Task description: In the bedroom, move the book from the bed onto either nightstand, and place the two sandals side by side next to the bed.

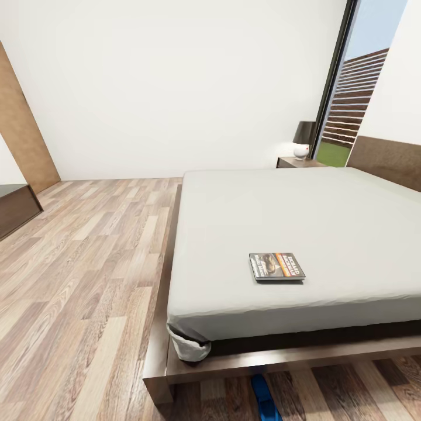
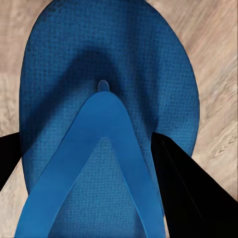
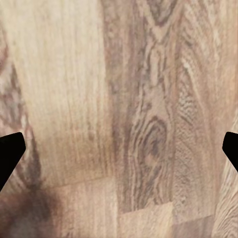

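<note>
Left gripper [image 2: 94,163]: black fingers [image 2: 181,193] flank a blue sandal [image 2: 106,99] on either side, the sole above the wood floor [image 2: 218,89]; whether they are clamped on it, I cannot tell. Right gripper [image 3: 119,148]: fingers spread wide apart over bare planks. The book [image 1: 276,266] lies flat on the bed [image 1: 327,204] near its foot edge. A blue sandal shows on the floor just beside the bed frame. The nightstand [image 1: 298,162], bearing a lamp [image 1: 303,139], stands at the bed's far side.
</note>
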Robot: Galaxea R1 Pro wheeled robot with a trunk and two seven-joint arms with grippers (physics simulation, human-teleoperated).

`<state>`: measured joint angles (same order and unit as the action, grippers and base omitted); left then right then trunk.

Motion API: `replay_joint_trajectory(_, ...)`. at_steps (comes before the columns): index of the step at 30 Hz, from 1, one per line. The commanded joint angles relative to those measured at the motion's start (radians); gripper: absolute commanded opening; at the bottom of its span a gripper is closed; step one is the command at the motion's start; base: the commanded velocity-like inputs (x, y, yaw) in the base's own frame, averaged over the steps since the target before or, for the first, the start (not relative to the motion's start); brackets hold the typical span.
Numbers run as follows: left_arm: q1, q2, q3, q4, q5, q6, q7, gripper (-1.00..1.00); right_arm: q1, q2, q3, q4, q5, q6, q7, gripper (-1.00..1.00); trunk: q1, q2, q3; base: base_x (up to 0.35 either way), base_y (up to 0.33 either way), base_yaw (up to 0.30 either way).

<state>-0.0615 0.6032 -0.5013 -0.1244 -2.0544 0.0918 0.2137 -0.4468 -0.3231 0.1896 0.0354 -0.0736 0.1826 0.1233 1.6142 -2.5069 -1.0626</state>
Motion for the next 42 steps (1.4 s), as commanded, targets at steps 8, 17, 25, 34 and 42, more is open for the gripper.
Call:
replay_joint_trajectory(8,-0.029,0.001,0.008,-0.020,-0.005,0.005,0.154,-1.00,-0.001,-0.001,0.008,0.001,-0.008,0.001,0.004,1.00,0.000,0.000,-0.001,0.000,0.000,0.000)
replay_joint_trajectory(17,-0.033,-0.002,0.009,-0.059,-0.009,0.009,0.187,-1.00,-0.001,-0.001,0.008,0.001,-0.008,0.001,0.004,1.00,0.000,0.000,-0.001,0.000,0.000,0.000)
replay_joint_trajectory(25,-0.034,-0.010,0.000,-0.065,-0.018,0.013,0.177,-1.00,0.001,-0.002,0.008,0.001,-0.008,0.001,0.005,1.00,0.000,0.000,-0.001,0.000,0.000,0.000)
replay_joint_trajectory(34,-0.032,-0.015,-0.004,-0.056,-0.016,0.015,0.173,-1.00,0.003,-0.002,0.008,0.001,-0.008,0.000,0.005,1.00,0.000,0.000,-0.001,0.000,0.000,0.000)
replay_joint_trajectory(42,-0.031,-0.016,-0.003,-0.053,-0.014,0.016,0.173,-1.00,0.003,0.000,0.008,0.001,-0.007,0.000,0.004,1.00,0.000,0.000,-0.001,0.000,0.000,0.000)
